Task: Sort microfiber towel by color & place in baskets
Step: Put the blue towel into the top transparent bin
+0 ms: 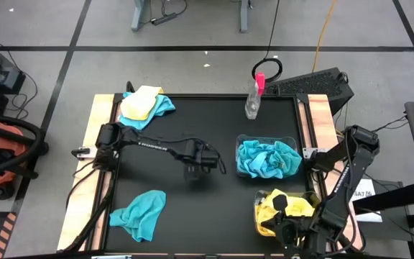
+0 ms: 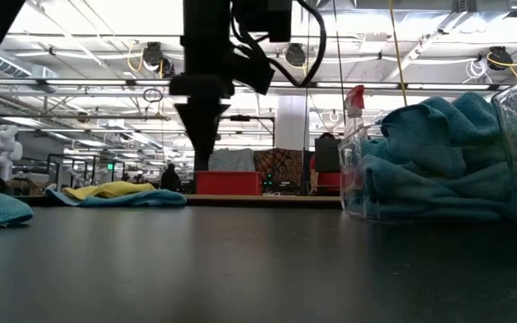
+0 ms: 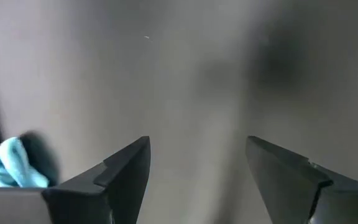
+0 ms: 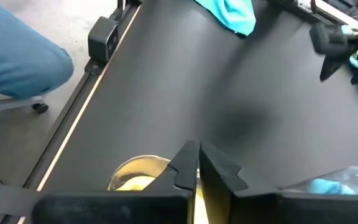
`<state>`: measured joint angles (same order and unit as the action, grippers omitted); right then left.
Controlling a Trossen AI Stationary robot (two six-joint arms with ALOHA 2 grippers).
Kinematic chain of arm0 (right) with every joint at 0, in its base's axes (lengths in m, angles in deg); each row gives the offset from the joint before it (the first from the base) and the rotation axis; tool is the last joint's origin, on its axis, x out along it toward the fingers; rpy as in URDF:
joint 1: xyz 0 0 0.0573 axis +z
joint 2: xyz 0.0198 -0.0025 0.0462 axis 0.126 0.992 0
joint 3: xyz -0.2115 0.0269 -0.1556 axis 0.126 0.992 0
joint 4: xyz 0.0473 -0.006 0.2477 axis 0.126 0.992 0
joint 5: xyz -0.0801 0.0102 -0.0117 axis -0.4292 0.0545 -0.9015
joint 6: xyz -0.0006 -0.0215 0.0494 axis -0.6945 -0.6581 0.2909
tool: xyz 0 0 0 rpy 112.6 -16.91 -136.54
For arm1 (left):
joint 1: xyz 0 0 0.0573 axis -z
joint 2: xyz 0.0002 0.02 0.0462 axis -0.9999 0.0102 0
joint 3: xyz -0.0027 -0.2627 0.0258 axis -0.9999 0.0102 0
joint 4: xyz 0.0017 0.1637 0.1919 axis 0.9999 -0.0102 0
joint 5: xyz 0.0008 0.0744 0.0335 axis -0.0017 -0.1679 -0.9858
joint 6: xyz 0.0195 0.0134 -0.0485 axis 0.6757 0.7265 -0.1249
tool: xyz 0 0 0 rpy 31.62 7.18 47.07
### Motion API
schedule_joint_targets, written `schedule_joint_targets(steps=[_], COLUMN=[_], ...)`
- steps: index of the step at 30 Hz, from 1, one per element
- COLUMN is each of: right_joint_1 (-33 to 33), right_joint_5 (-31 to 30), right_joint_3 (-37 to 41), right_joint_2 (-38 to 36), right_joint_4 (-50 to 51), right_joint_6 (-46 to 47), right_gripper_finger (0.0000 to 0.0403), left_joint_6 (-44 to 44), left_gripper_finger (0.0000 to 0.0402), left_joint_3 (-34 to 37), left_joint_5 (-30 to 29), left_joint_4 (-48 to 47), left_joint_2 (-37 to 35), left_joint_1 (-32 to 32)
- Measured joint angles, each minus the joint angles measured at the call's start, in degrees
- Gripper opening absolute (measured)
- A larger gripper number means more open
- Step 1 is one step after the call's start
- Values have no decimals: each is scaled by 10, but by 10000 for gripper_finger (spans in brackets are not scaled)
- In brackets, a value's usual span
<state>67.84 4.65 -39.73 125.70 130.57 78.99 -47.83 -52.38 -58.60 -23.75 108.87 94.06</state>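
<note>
— Baskets first: where do they sit on the surface?

— Both on the right side of the black mat. One clear basket is stuffed with teal towels; the other basket, nearer the front edge, holds yellow cloth.

— And the loose towels?

— A teal towel lies at front left; a yellow towel rests on another teal one at back left. A spray bottle stands at the back edge.

— The room?

— Grey tiled floor, cables, and a big workshop hall behind.

— The arms?

— Left gripper hangs over bare mat mid-surface, fingers wide and empty. Right gripper is above the yellow basket, fingers pressed together.
</note>
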Motion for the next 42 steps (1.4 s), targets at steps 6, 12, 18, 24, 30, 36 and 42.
schedule_joint_targets(steps=[6,12,18,24,30,36,42], right_joint_1=[0,0,0,-8,-22,-33,-36], right_joint_5=[0,-1,-1,-4,-4,-1,-1], right_joint_3=[35,39,39,39,39,39,39], right_joint_2=[0,0,0,0,0,0,0], right_joint_4=[-55,-101,-157,-189,-208,-208,-208], right_joint_6=[11,-20,-79,-114,-137,-141,-147], right_gripper_finger=[52,113,168,210,244,259,259], left_joint_6=[-5,-48,-137,-244,-358,-454,-532], left_gripper_finger=[270,270,270,270,270,270,270], left_joint_3=[2,2,2,2,2,7,24], left_joint_5=[55,71,73,56,17,6,7], left_joint_4=[-7,-10,-39,-58,-98,-109,-109], left_joint_2=[0,0,0,0,0,0,0], left_joint_1=[63,153,241,317,380,433,474])
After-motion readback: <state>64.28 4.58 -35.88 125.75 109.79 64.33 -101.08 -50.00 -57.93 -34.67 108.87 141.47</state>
